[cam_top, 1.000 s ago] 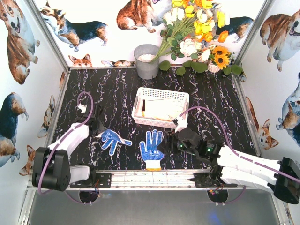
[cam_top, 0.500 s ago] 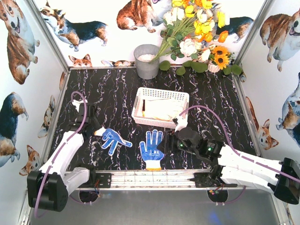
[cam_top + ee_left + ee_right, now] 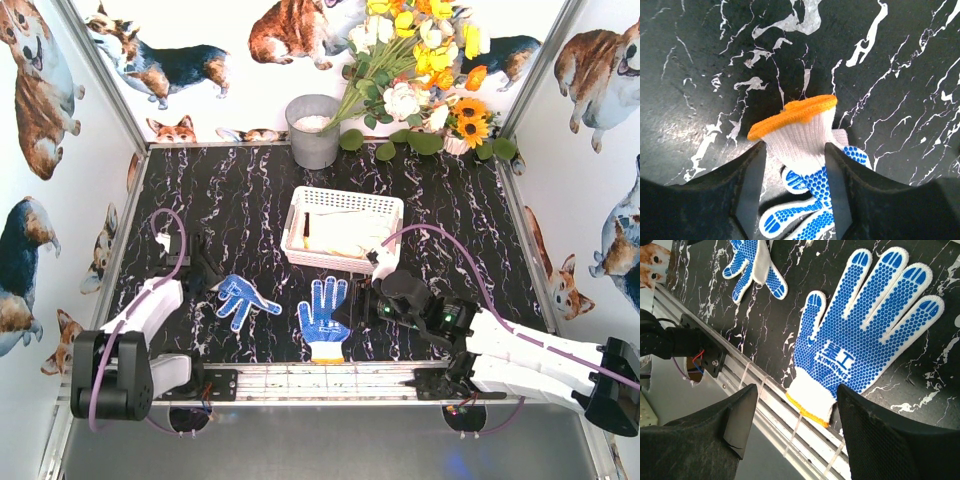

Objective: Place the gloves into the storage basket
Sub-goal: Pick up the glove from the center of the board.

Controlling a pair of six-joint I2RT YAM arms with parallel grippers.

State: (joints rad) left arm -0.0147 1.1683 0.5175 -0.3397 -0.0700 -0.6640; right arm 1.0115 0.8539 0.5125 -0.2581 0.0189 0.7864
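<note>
Fingers of the left gripper (image 3: 795, 150) are straddling and touching the orange-edged cuff of a crumpled cream knitted glove with blue dots (image 3: 802, 132) — I cannot tell whether they are squeezing it. I am holding the right gripper (image 3: 796, 390), fingers apart, over a second blue-dotted knitted glove (image 3: 860, 340), which is lying flat on the black marbled table (image 3: 250, 200) — near the white lattice plastic basket (image 3: 345, 195), which is holding more cream gloves (image 3: 350, 232).

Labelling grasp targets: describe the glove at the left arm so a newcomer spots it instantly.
Start at the white basket mid-table and look toward the near-left. The skewed glove lies there, its orange cuff between the left fingers. Unlike the flat glove beside it, this one lies at an angle.
</note>
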